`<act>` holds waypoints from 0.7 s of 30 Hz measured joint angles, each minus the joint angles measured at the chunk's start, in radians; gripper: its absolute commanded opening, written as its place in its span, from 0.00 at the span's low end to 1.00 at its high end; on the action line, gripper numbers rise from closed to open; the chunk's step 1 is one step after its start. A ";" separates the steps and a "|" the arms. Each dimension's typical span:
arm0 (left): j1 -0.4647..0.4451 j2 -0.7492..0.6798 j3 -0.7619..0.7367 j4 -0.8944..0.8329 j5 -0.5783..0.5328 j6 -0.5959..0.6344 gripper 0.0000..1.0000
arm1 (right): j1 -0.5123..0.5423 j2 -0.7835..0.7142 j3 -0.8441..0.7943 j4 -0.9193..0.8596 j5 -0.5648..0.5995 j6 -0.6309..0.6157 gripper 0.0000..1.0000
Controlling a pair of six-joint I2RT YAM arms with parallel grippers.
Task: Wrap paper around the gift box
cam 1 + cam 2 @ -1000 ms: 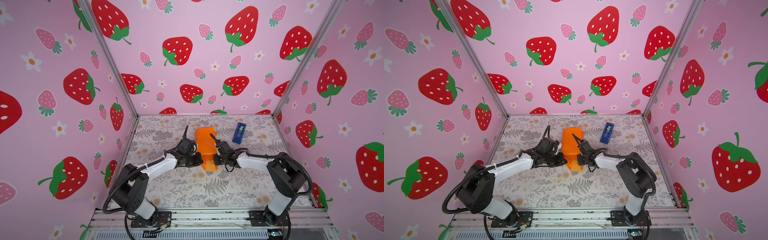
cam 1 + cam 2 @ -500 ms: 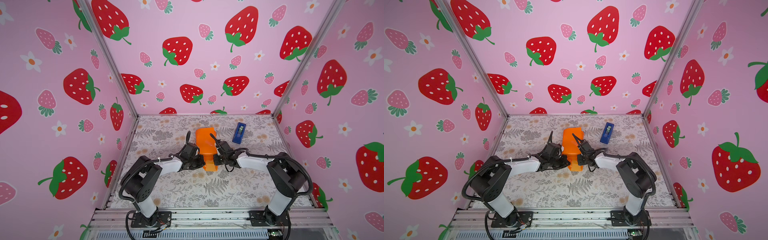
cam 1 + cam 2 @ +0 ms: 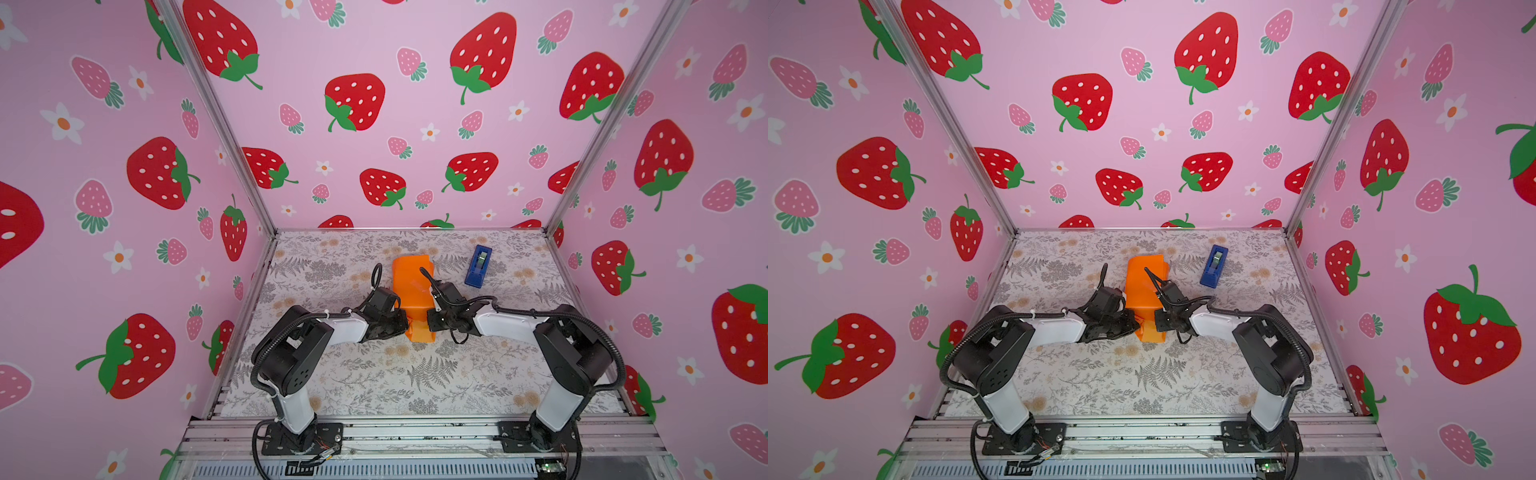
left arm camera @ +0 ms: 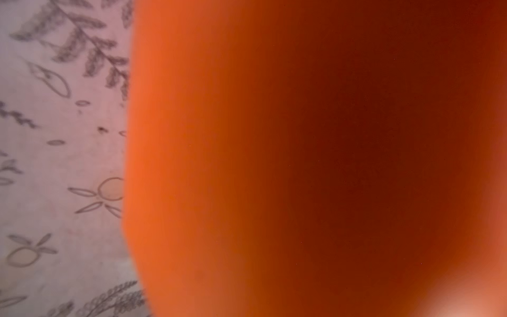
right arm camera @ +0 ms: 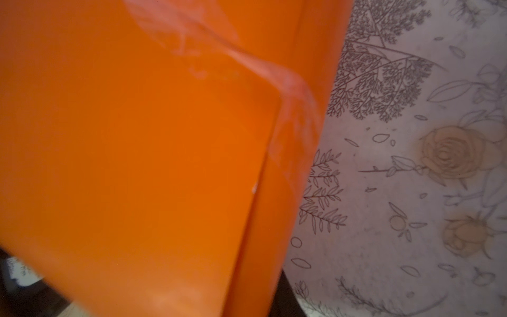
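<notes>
The left gripper [image 3: 401, 326] has its jaws together at the near end of the paper [image 3: 411, 277], on the left arm's side. Whether an edge of the sheet is pinched between them cannot be told. In the left wrist view the paper [image 4: 274, 164] is an orange blur against the lens. The right gripper [image 3: 432, 321] presses against the same near end from the opposite side, and how far its jaws stand apart cannot be told.

The paper is folded into a long parcel lying flat on the floral table covering [image 3: 374, 374]. The gift box is hidden inside it. In the right wrist view a strip of clear tape [image 5: 288, 79] crosses an overlapping edge of the paper [image 5: 137, 151]. A blue tape dispenser [image 3: 478, 266] lies near the parcel's far end, on the right arm's side and apart from it.
</notes>
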 measured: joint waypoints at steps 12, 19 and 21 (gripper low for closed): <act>0.001 0.011 0.012 -0.006 -0.003 -0.002 0.00 | 0.003 -0.081 -0.044 -0.006 -0.090 0.042 0.33; 0.001 0.013 0.019 -0.021 -0.003 -0.002 0.00 | 0.029 -0.081 -0.057 0.001 -0.150 0.072 0.32; 0.001 0.013 0.019 -0.021 -0.003 -0.002 0.00 | 0.034 -0.078 -0.057 0.011 -0.164 0.077 0.32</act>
